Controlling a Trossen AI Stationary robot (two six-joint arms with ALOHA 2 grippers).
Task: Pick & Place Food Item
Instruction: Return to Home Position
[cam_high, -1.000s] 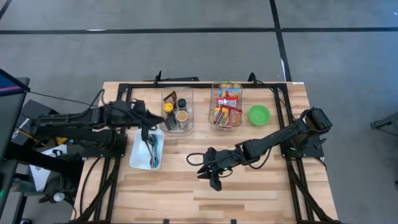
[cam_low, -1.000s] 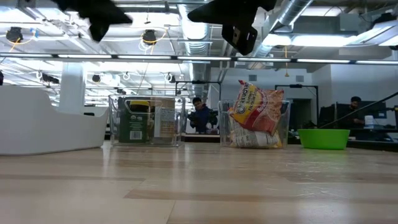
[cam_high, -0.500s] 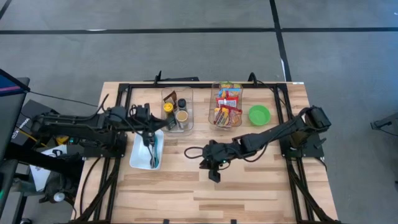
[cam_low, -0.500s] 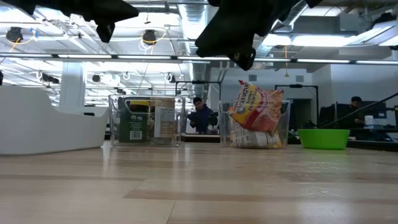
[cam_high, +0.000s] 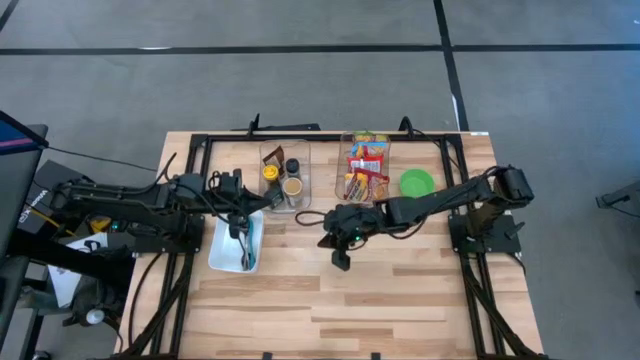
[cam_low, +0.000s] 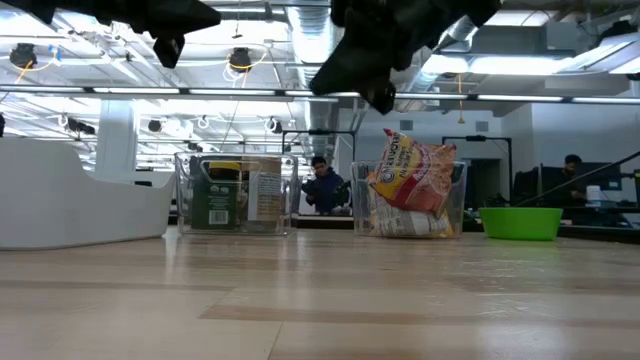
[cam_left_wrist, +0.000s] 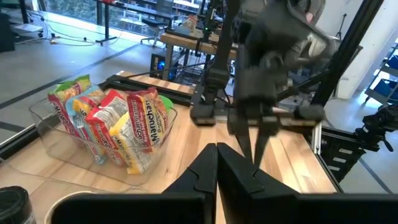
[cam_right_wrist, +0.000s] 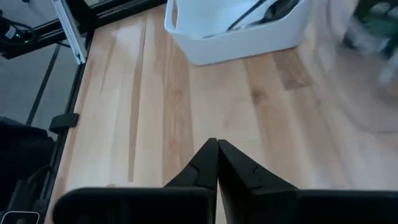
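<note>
Right gripper (cam_high: 340, 262) pulled back twd clear plastic noodle bin (cam_high: 342, 160) — pinched together, empty; left gripper (cam_high: 238, 222) same, over white rectangular bin (cam_high: 218, 250).

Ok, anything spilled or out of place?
Nothing stands out: noodle packs in the right bin, cans in the left bin, utensils in the white bin, green bowl upright. Left gripper and right gripper hang above the table, fingers shut.

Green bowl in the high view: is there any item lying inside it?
No, the green bowl shows only its own bare green inside, with no item in it.
</note>
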